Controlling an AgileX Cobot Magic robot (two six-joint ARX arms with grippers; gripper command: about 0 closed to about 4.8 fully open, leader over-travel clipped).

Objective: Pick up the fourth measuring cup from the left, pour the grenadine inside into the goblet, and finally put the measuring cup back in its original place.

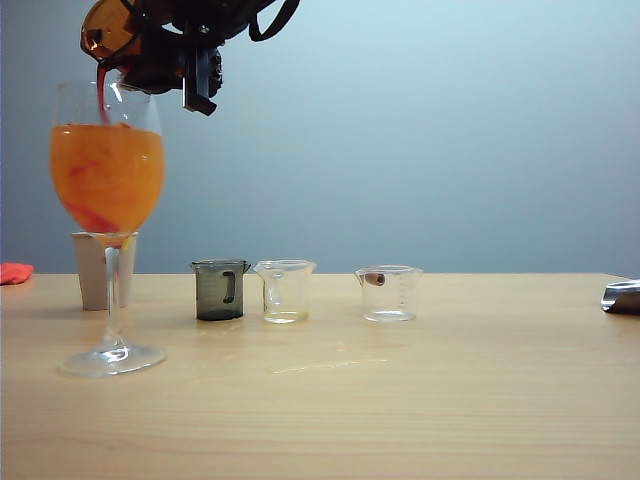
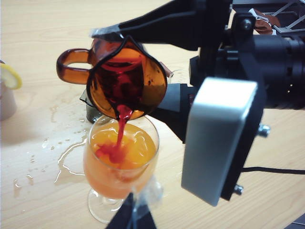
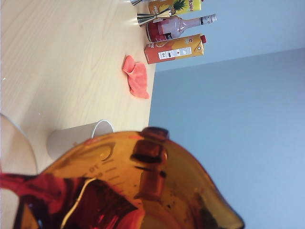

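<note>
While tipped, grenadine [image 2: 120,138] into goblet [image 2: 119,167].

In the exterior view the right gripper [image 1: 196,88] is cut off by the upper edge, and its fingers cannot be told apart there. The beige cup [image 1: 92,270] stands partly hidden behind the goblet [image 1: 108,180]. At the table's [image 1: 400,400] left edge only a corner of the red cloth [image 1: 14,272] shows. The left gripper [image 2: 132,217] shows only as a dark tip.
</note>
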